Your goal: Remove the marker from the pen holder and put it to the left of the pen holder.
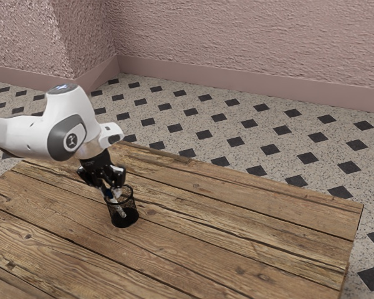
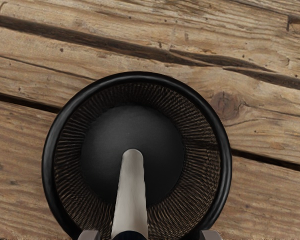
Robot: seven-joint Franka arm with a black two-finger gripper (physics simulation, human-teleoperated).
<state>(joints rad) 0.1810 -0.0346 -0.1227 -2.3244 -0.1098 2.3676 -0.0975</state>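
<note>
One marker leans inside the pen holder. Above the pen holder's rim, the gripper is wide, fingers apart on either side of the marker. Beneath the pen holder is the wooden table.

The light is soft, bright and fairly even.

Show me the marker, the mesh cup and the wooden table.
Marker (image 2: pixel 130 195): wrist view, its pale shaft.
Mesh cup (image 2: pixel 138 76): wrist view, its black rim.
Wooden table (image 1: pixel 206 249): exterior view, a bare plank.
</note>
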